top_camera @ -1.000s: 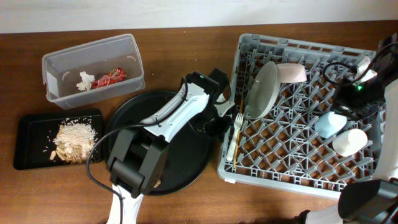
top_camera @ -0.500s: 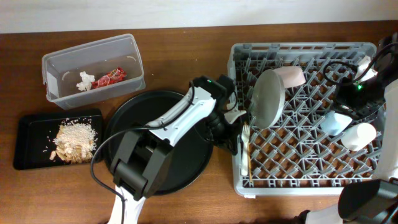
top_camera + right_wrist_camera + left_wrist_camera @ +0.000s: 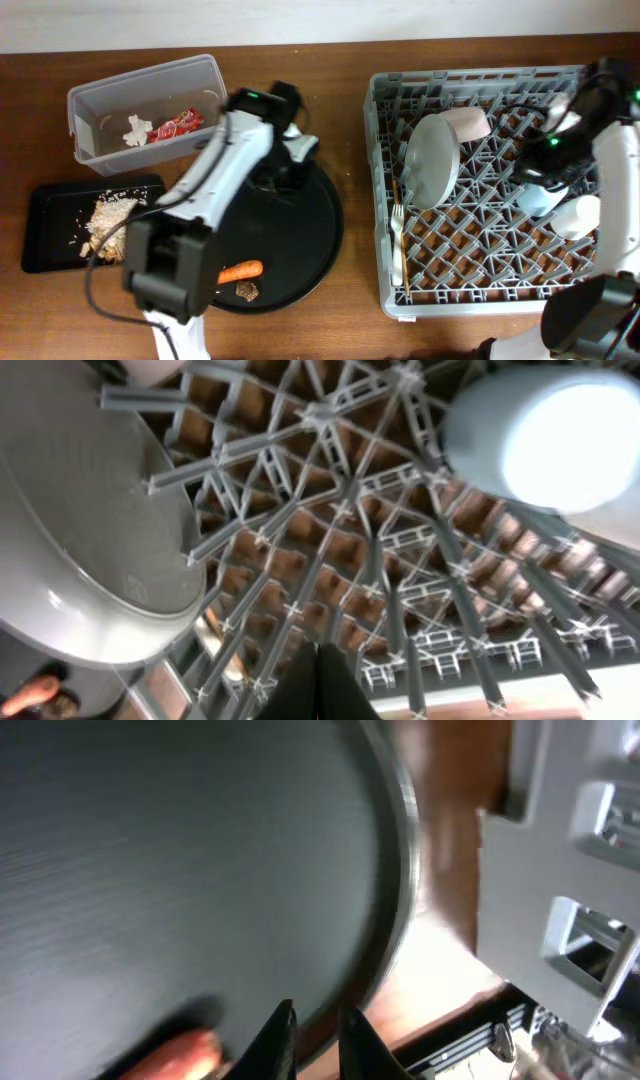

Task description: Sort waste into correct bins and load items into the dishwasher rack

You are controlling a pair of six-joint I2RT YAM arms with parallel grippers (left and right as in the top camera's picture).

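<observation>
Overhead view, left to right: a shallow black rectangular tray holds beige rice-like food scraps. Behind it, a clear frosted rectangular plastic tub contains a crumpled white tissue and a red shiny snack wrapper. A large round black tray carries a small orange carrot near its front edge, with a small brown scrap just beside it. The left gripper hovers over the round tray's far rim, jaws narrowly parted and empty. The large square grey plastic dishwasher rack holds six items. A white plastic fork lies along its left side, and a pale grey round plate stands on edge with a cream bowl behind it. A small light blue cup and a white cup sit at the right. The right gripper hangs above the rack's lattice beside the blue cup, clenched on nothing.
</observation>
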